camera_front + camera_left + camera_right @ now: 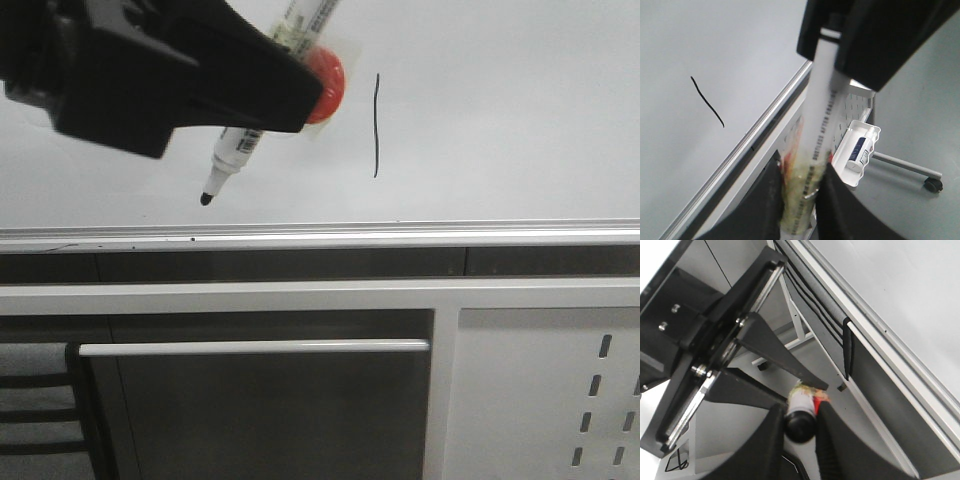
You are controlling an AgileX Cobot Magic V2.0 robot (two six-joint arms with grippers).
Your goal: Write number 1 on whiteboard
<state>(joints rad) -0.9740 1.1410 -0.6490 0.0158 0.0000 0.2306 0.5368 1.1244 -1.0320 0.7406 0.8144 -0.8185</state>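
The number 1 [377, 125] is a thin black vertical stroke on the pale whiteboard [500, 110]; it also shows in the left wrist view [707, 101]. My left gripper [300, 92] comes in from the upper left, shut on the taped middle of the white marker [236, 150]. The marker's black tip [207, 198] points down, left of the stroke and just above the rail. In the left wrist view, the fingers [765, 210] pinch the marker [821, 115]. My right gripper [801, 427] is shut on the marker's black rear end [800, 424], out of the front view.
The silver bottom rail [320, 237] edges the board. Below are a white bar handle [250, 347] and a white perforated panel [560, 400]. A red round piece [327, 78] is taped to the marker. A white tray with a bottle [858, 150] hangs below, above a castor [933, 185].
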